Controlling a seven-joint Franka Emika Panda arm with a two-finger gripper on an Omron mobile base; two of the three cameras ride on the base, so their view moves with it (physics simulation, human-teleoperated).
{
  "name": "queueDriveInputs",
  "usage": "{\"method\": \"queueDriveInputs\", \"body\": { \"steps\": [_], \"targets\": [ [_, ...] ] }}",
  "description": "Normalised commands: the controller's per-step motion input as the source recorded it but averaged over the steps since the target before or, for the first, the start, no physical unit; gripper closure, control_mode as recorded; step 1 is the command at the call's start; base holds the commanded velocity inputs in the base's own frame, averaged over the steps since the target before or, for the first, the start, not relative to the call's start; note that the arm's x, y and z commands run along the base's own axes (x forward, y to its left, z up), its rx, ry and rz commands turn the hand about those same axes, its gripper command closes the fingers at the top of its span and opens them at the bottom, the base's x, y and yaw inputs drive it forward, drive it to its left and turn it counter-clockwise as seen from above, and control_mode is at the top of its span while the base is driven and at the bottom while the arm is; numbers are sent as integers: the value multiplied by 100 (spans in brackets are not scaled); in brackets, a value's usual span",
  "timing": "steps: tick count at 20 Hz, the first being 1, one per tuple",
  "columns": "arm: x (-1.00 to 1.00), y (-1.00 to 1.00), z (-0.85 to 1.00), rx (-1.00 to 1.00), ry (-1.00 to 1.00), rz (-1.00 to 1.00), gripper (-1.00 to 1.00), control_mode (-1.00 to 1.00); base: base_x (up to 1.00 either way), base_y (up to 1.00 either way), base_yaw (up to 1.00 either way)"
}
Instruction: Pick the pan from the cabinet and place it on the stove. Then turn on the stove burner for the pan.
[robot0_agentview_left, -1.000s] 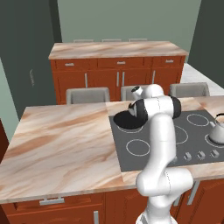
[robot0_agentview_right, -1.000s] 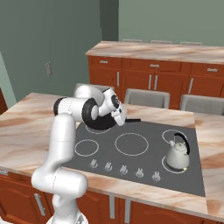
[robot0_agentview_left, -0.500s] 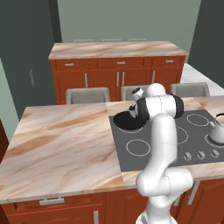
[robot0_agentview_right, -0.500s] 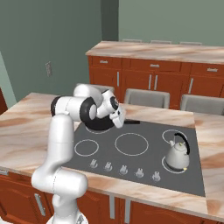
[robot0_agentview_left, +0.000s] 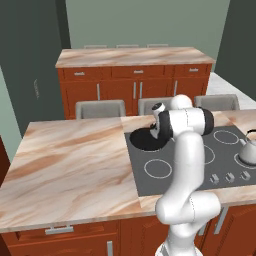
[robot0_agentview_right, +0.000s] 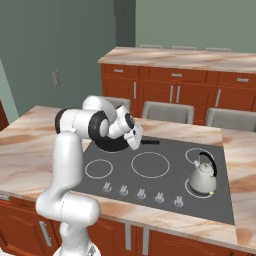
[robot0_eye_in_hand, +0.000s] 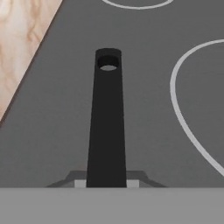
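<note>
The black pan (robot0_agentview_left: 144, 139) lies over the back left burner of the dark grey stove (robot0_agentview_left: 170, 176), its long handle pointing right. My gripper (robot0_agentview_left: 159, 132) is shut on that handle close to the pan's rim. From the right side the pan (robot0_agentview_right: 111, 145) shows below the hand, with the gripper (robot0_agentview_right: 136, 140) on the handle and the handle's free end reaching over the stove (robot0_agentview_right: 165, 176). In the hand view the handle (robot0_eye_in_hand: 107, 118) runs straight up from between the gripper (robot0_eye_in_hand: 107, 182) fingers, above the stove glass (robot0_eye_in_hand: 52, 109). The cabinet is out of view.
A silver kettle (robot0_agentview_left: 248, 150) (robot0_agentview_right: 202, 175) stands on the stove's front right burner. A row of small grey knobs (robot0_agentview_left: 230, 177) (robot0_agentview_right: 141, 192) lines the front edge. Marble counter (robot0_agentview_left: 70, 160) spreads to the left. Grey stools and a second counter stand behind.
The hand has sunk a little toward the cooktop with the pan's handle still in its grip. The pan itself has barely shifted.
</note>
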Motion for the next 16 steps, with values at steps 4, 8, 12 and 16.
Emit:
{"method": "queueDriveInputs", "body": {
  "steps": [4, 8, 12, 16],
  "targets": [
    [-7, 7, -1, 0, 0, 0, -100, -100, 0, 0, 0],
    [-10, 0, 0, 0, 0, 0, -100, -100, 0, 0, 0],
    [-15, 0, 8, 0, -2, 0, -100, -100, 0, 0, 0],
    [-23, 0, 31, 0, -5, -1, -100, -100, 0, 0, 0]
  ]
}}
